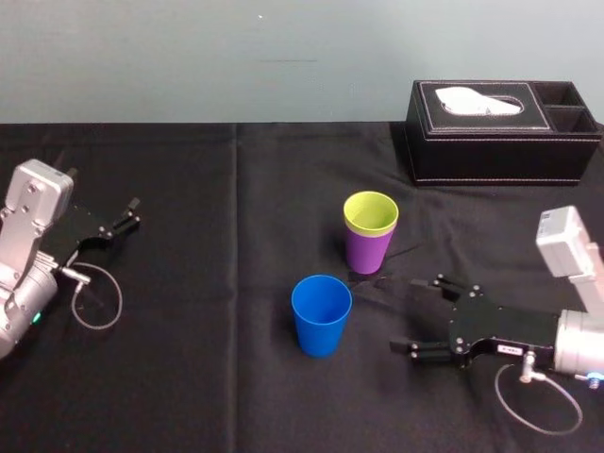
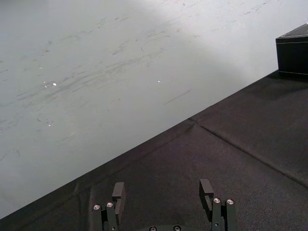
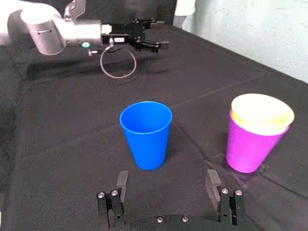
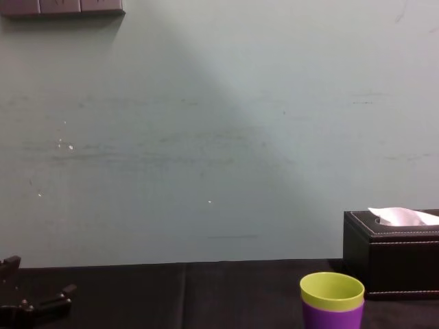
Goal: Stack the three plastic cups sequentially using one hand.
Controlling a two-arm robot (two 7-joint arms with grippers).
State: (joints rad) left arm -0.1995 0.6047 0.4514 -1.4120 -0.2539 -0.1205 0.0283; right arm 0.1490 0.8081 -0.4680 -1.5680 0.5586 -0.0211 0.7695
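Since the yellow-green cup [image 1: 370, 213] sits nested in the purple cup [image 1: 367, 253], I should square my spread right jaws around the blue cup [image 1: 321, 315], standing alone nearby on the surface [image 1: 189, 377], and pinch mid-wall gently; my left jaws idle, spread.

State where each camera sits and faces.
Head: high, looking down; left gripper, right gripper, blue cup, yellow-green cup inside purple cup.
Left wrist: on left arm, facing wall past its fingers.
Right wrist: on right arm, facing blue cup, left gripper beyond.
Chest: low, facing wall; left gripper lower left.
Head and chest share the tissue box.
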